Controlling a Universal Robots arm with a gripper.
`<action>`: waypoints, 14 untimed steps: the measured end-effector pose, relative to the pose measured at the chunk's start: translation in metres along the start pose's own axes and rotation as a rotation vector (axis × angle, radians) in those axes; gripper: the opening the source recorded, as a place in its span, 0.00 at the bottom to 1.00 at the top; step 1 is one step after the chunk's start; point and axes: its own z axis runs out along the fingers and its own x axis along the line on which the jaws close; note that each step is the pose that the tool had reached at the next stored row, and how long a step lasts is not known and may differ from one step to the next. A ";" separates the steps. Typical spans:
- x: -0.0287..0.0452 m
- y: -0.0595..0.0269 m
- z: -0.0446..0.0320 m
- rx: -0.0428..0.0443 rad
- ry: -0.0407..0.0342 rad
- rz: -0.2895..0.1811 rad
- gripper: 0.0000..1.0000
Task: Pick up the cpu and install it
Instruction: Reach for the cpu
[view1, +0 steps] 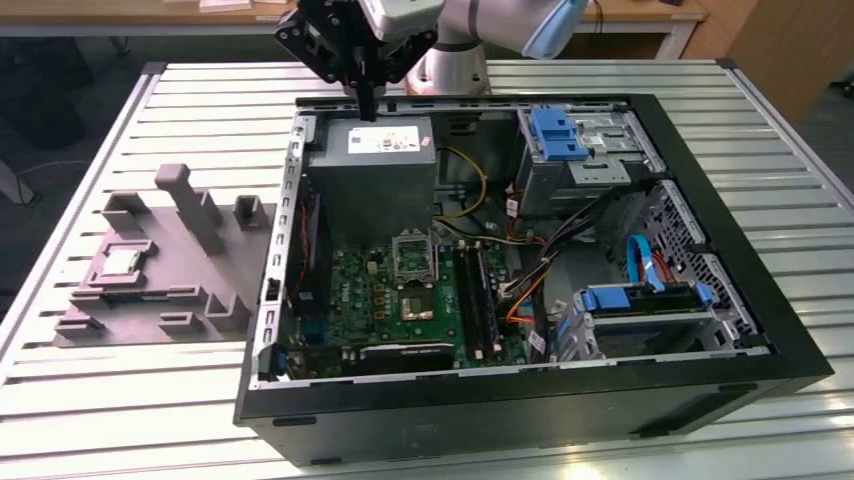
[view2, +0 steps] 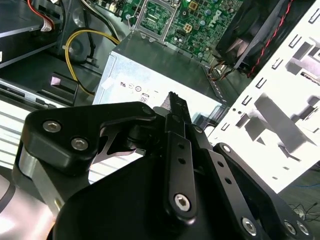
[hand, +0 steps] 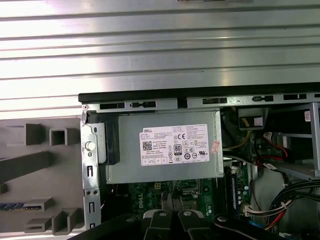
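The cpu, a small silvery square, lies in a recess of the grey fixture on the table, at the exterior view's left of the open computer case. My gripper hangs above the case's far wall, over the grey power supply, far from the cpu. Its fingers are shut together with nothing between them. In the second wrist view the gripper points at the power supply. The metal-framed socket sits on the green motherboard with a dark centre.
Blue drive brackets and cable bundles fill the case's right side in the exterior view. Upright grey posts rise from the fixture near the cpu. The slatted metal table surrounds everything. The first wrist view shows the power supply.
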 end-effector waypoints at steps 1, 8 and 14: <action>0.0004 0.0000 0.0000 0.0000 0.0000 0.000 0.11; 0.0023 -0.0002 -0.0001 0.0000 0.0000 0.000 0.11; 0.0037 -0.0003 -0.0001 0.0000 0.0000 0.000 0.11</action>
